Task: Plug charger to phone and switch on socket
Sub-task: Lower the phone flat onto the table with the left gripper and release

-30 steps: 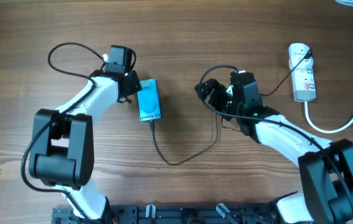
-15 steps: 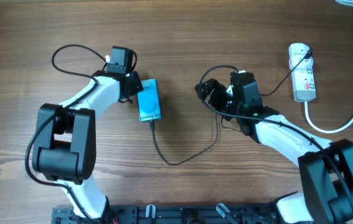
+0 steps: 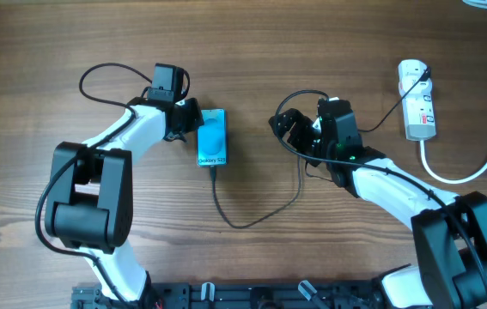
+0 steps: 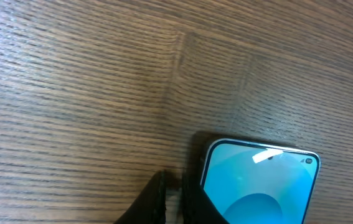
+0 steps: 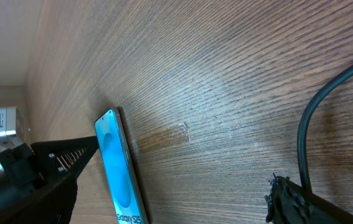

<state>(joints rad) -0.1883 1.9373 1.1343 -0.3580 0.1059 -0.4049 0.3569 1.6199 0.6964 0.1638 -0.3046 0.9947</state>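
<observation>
1. While the charger [image 3: 243, 219] looks seated in the phone's [image 3: 213, 137] near end, the socket [image 3: 418, 110] lies far right on the tabletop [image 3: 20, 51], its long axis running away from the robot.
2. The right claw [image 3: 288, 129], jaws wide apart, is the nearer one.
3. The left claw [image 3: 190, 116], nearly together, sits beside the phone.

table [image 3: 45, 51]: wood-grain top, matt, fine ridged texture. phone [image 4: 260, 186]: glossy glass screen with a glare streak, smooth dark rim. cable [image 3: 245, 225]: black, matt, probably rubber-coated. power strip [image 3: 417, 103]: smooth white plastic. arm shells [image 3: 389, 184]: white glossy plastic, black matt joints.
</observation>
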